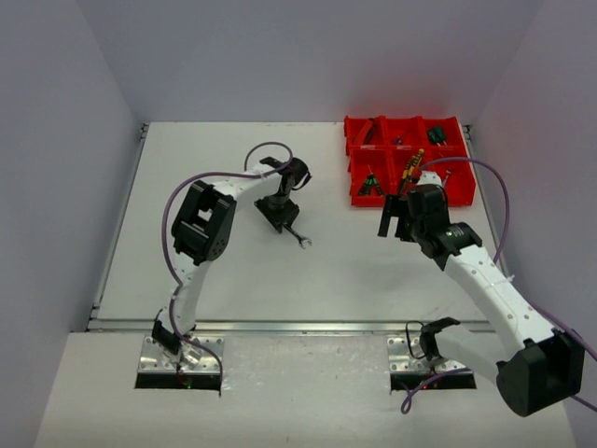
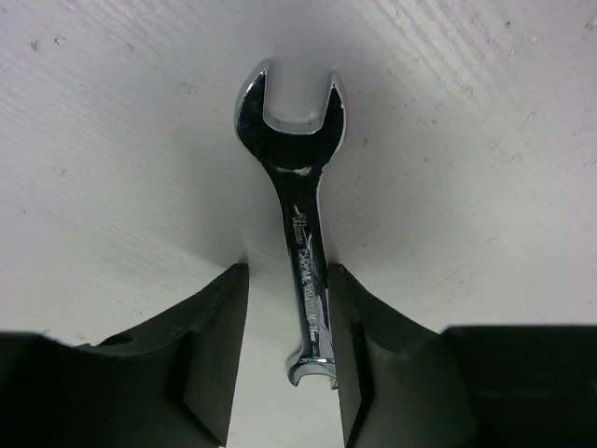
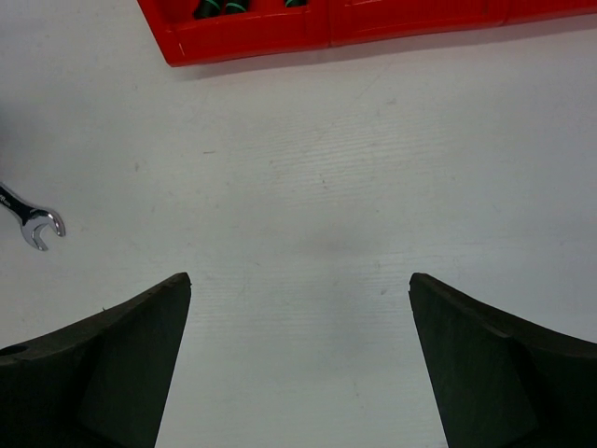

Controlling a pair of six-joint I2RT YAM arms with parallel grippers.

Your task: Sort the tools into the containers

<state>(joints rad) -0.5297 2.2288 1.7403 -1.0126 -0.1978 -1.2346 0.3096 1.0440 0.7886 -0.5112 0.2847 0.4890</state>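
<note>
Your left gripper (image 2: 289, 313) is down on the table (image 1: 215, 271), jaws part-way apart and set astride the wrench (image 2: 303, 233), and that placement makes sense: the fingers sit either side of the narrow shank near the tail end, where there is a flat to pinch, and the open-ended head pokes out clear ahead of them. Look at the left wrist view: the right-hand finger (image 2: 350, 317) seems to be touching the shank, while daylight shows between the wrench and the other finger, so call it not gripped yet. The wrench lies flat on the white surface, well apart from the bins (image 3: 261, 37), alone out in the middle. I'd judge it the last loose tool, since no other shows on the table. Your right gripper (image 3: 298, 280) hangs wide open and empty over bare table just in front of the bins, out of the left arm's way and handy to the drop zone. The bins already hold tools: green handles (image 1: 371, 184) in a near compartment, and something yellow-handled (image 1: 411, 170) close to a divider, though from above I can't tell which compartment it sits in. Squeeze evenly, because a one-sided touch could nudge that shank sideways.
</note>
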